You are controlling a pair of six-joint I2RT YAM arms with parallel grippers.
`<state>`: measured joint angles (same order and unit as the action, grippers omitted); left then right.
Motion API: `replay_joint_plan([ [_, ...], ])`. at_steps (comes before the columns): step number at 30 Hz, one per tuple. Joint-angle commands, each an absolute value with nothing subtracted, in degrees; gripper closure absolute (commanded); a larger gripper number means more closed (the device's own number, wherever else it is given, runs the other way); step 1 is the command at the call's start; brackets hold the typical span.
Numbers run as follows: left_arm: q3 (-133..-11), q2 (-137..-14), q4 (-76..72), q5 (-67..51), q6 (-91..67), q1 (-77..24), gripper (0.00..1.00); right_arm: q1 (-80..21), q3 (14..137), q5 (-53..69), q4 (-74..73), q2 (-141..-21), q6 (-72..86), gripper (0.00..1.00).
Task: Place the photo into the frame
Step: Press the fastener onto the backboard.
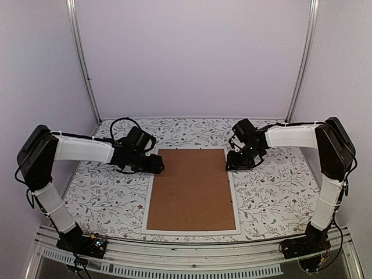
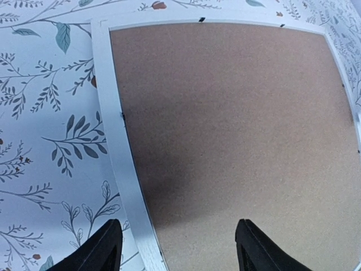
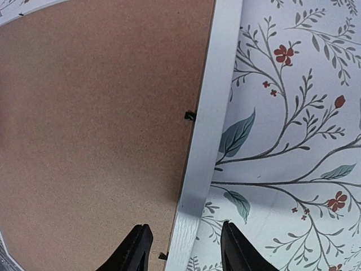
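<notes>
The white frame [image 1: 192, 232] lay flat, back upward, in the middle of the floral tablecloth [image 1: 104, 192], with the brown hardboard backing panel [image 1: 192, 189] seated inside its border. The left gripper [image 2: 179, 226] hovered at the frame's far-left corner, its 2 fingers wide apart, 1 over the cloth and 1 over the panel. The right gripper [image 3: 185, 228] straddled the right rail near the far-right corner, fingers apart and gripping nothing, close to a small black retaining tab [image 3: 190, 116]
</notes>
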<state>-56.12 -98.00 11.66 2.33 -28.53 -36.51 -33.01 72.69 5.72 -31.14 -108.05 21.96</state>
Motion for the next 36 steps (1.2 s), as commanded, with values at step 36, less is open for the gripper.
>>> replay_joint_plan([
  [36, -76.2, -114.3, 25.3, 10.8, -21.0, -28.0, 0.38, -33.2, 67.2, 7.9, -25.4, -108.9, 24.2, 0.85],
])
